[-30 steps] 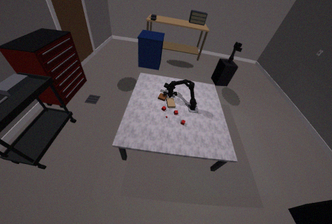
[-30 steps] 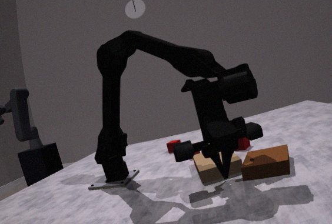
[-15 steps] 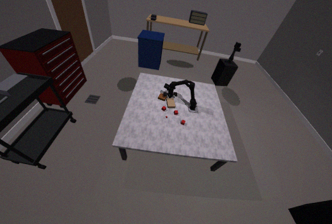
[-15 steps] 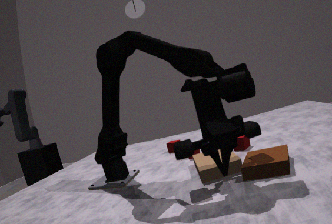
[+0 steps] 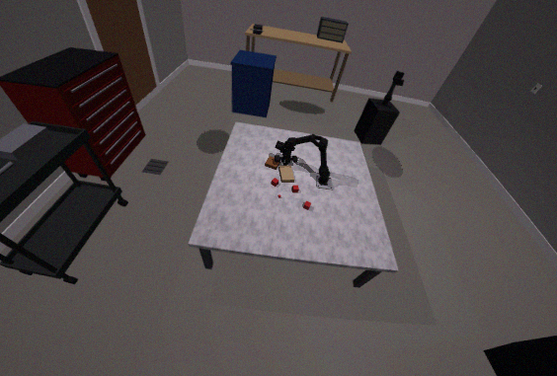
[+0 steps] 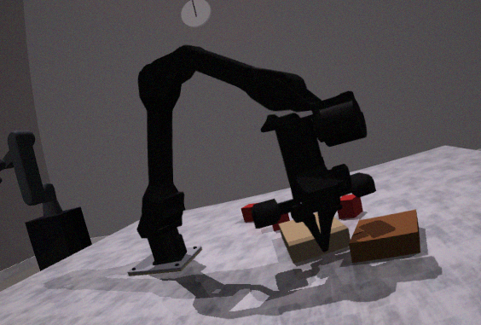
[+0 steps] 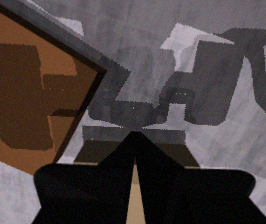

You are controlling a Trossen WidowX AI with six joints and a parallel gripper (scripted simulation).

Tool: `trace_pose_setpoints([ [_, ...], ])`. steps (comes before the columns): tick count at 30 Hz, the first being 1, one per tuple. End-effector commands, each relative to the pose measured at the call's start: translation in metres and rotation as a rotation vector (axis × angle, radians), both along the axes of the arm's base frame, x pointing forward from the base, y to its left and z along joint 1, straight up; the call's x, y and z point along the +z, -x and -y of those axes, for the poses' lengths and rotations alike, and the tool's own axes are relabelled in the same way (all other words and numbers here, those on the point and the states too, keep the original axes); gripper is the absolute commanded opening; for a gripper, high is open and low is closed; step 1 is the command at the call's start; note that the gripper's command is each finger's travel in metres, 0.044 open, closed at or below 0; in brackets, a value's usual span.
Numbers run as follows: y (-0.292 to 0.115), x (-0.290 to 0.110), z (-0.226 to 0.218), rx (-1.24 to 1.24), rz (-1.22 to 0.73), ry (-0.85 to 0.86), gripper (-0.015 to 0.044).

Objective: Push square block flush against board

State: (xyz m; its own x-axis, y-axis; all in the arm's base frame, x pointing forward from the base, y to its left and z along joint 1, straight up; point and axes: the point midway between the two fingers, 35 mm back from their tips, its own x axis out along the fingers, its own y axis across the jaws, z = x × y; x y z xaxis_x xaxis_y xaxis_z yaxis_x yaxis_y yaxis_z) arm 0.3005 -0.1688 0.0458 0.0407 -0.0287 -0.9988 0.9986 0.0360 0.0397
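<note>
Between the tan board and the brown square block just to its right a narrow gap is seen — the gripper, fingers pressed together on nothing, is set low at the board's near right edge

A workshop-like room: a red tool chest with drawer handles stands at nine o'clock, a black metal cart below it, a wooden workbench shelf at twelve, a blue cabinet beside it, and a marble-topped table at centre carrying the mounted arm.
</note>
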Motion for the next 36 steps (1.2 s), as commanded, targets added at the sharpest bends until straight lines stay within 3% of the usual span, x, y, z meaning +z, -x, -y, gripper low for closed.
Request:
trace_pose_setpoints([
  [1,0.003,-0.005,-0.009,0.000,-0.012,-0.015,0.0000],
  [36,0.005,-0.006,-0.029,0.000,-0.012,-0.017,0.0000],
])
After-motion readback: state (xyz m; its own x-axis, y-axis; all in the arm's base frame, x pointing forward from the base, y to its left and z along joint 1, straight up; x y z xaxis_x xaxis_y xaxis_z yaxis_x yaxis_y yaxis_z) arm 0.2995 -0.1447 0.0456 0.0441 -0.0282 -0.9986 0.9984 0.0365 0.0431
